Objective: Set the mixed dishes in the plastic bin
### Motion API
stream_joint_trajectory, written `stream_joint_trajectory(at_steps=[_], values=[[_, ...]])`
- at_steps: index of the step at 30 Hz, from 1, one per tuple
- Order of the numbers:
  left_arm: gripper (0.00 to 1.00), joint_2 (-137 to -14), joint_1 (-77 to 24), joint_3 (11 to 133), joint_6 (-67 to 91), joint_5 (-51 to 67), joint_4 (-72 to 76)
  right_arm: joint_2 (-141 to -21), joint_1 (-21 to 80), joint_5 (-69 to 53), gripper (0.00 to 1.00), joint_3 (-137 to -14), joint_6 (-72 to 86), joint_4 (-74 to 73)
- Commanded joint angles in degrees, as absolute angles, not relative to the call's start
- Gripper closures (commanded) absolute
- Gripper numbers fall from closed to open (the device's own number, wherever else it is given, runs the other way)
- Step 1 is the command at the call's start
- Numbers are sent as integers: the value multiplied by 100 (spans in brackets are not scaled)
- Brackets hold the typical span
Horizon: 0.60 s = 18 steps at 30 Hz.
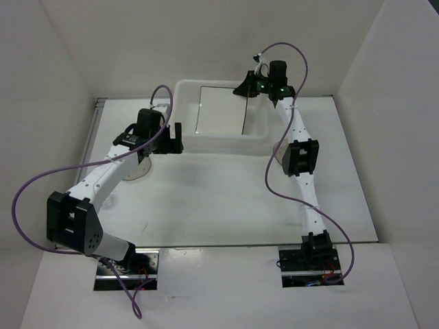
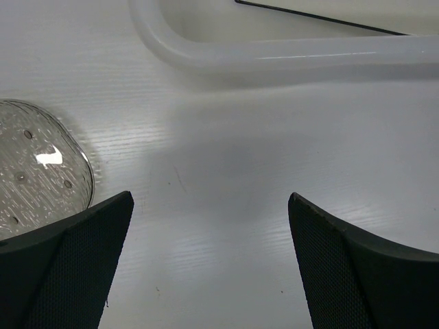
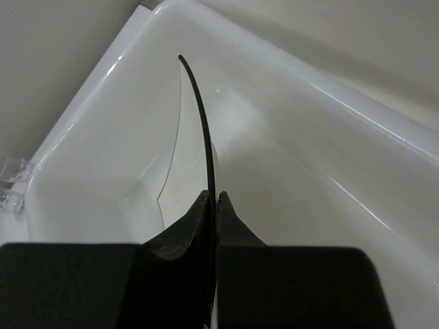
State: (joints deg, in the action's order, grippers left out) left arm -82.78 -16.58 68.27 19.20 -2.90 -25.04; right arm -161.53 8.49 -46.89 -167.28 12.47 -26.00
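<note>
Glossy translucent plastic bin, dimpled glassy dish, matt white table

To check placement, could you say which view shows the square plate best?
Top external: the square plate shows its face inside the plastic bin. Right wrist: edge-on in the right gripper. Left wrist: only a rim sliver.

We find the large rectangular translucent white plastic bin with rounded corners and rolled rim at upper centre of the top view. Inside it the flat square white plate with thin dark rim sits tilted, one edge pinched in the closed right claw. A small round translucent greyish dish lies on the counter, outside the bin, at the left of the left wrist view. The left arm's clear bracket shows at the left edge of the right wrist view, outside the bin's wall.
</note>
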Motion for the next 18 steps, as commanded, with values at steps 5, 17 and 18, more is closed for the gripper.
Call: stream_joint_trajectory(at_steps=[5, 17, 18], values=[[0, -8350, -1539, 7040, 1793, -308, -2312, -16286, 888, -4554, 99, -17181, 1039, -2662], [0, -8560, -1485, 7146, 1793, -360, -2312, -16884, 940, -3621, 65, -17974, 335, -3208], [0, -8561, -1485, 7146, 1793, -360, -2312, -16936, 940, -3560, 65, -17974, 334, -3208]])
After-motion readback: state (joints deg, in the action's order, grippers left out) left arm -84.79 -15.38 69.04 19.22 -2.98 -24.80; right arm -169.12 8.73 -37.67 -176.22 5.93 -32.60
